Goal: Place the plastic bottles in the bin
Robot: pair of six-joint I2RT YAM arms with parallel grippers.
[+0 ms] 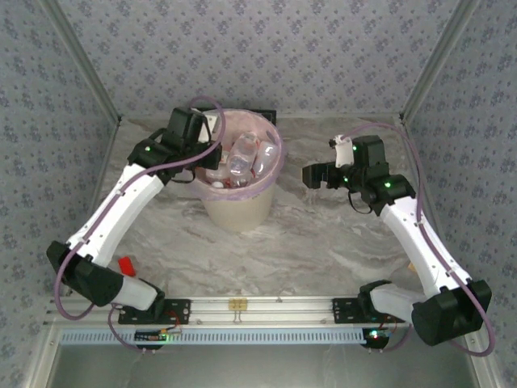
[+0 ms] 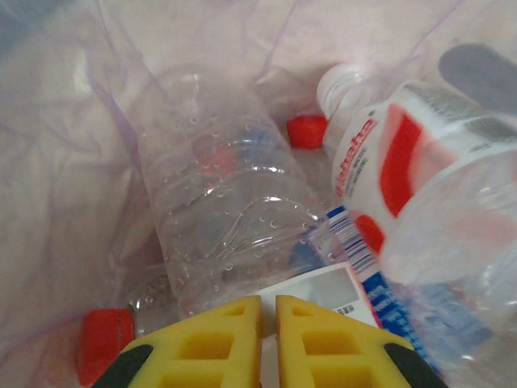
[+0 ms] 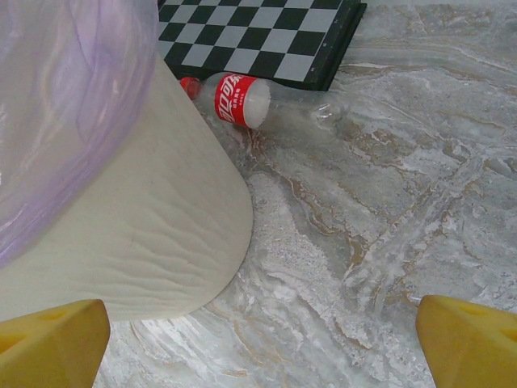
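Bin (image 1: 236, 212) loaded, one bottle (image 3: 238, 101) outstanding behind it: retrieval by my right tool (image 3: 262, 335).

Handling, as I judge it: come in low over the surface (image 1: 323, 242) and take the bottle across its red label. Keep off the bin wall and the checkerboard (image 3: 258, 40), since a round body is likely to roll. Items:
- Bin, cream, upright at the middle of the far surface.
- Pink bag (image 1: 279, 153), lining the bin and folded over its rim.
- Plastic bottles (image 1: 242, 162), a heap inside; a clear one (image 2: 218, 210) lies beside a red-labelled one (image 2: 404, 153), with red caps among them.
- Outstanding bottle, on its side between the bin's foot and the checkerboard.
- My left tool (image 2: 269, 311), pressed together and empty, just above the heap.
- My right tool, spread wide with nothing between, beside the bin.
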